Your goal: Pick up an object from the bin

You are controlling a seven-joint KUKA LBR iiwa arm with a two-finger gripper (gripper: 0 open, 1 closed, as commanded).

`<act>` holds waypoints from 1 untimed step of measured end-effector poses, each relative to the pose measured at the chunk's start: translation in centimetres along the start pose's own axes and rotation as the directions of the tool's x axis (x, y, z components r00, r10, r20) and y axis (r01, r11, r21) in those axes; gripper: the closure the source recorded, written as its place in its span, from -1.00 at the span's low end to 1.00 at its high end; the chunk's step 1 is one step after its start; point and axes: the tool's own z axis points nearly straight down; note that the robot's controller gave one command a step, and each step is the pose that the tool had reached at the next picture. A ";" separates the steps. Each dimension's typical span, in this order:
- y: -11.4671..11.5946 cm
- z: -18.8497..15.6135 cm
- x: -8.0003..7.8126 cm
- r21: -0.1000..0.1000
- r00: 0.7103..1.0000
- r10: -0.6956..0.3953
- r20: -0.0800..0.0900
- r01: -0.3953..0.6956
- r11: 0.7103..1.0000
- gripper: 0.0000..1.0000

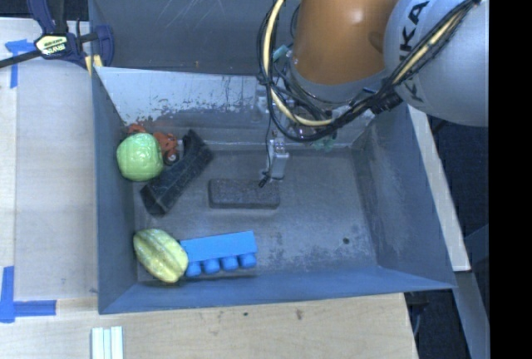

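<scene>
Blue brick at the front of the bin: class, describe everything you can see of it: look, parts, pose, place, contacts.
The blue brick is a long rectangular block, plastic by its look, with a row of round studs along its near side. It lies on the bin floor, close to the front wall, slightly slanted. Its end on the view's left meets the yellow-green ribbed fruit. Nothing else touches it.

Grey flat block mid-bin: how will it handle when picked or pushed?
Lying low and flat, the grey block probably slides rather than rolls. Straight edges suggest it's stiff. Its low profile may be awkward to grasp.
</scene>
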 end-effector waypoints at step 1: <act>-0.1 -0.5 -0.1 -0.001 1.000 0.002 0.009 -0.002 1.000 -1.00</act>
